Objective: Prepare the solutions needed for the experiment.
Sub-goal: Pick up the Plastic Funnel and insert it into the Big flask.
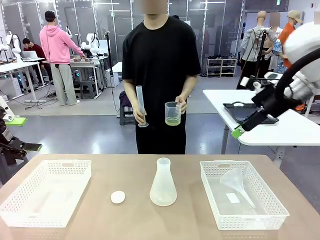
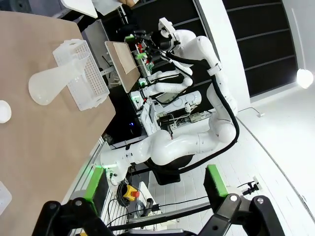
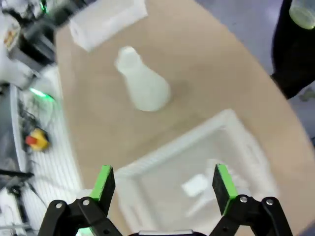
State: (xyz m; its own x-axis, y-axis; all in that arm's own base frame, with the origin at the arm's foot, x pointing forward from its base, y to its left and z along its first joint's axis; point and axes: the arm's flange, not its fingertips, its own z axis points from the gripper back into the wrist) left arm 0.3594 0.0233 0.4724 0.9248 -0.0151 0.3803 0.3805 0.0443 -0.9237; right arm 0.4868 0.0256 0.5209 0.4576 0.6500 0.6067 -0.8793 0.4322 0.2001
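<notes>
The left gripper point(image 2: 155, 183) has its green-padded fingers spread wide on nothing, out past the left edge of the table point(image 1: 190, 165). The right gripper point(image 3: 163, 182) is likewise released and empty, above the white basket point(image 3: 167, 147) by the table's right edge. The solutions point(image 1: 172, 121) are off the table, beyond the middle of its far edge, as a shallow, level, pale yellow-green watery layer at the bottom of a clear beaker point(image 1: 173, 109), which a person's hand point(image 1: 182, 105) holds upright, mouth up, beside a tall graduated cylinder point(image 1: 140, 97) in the other hand point(image 1: 140, 118).
</notes>
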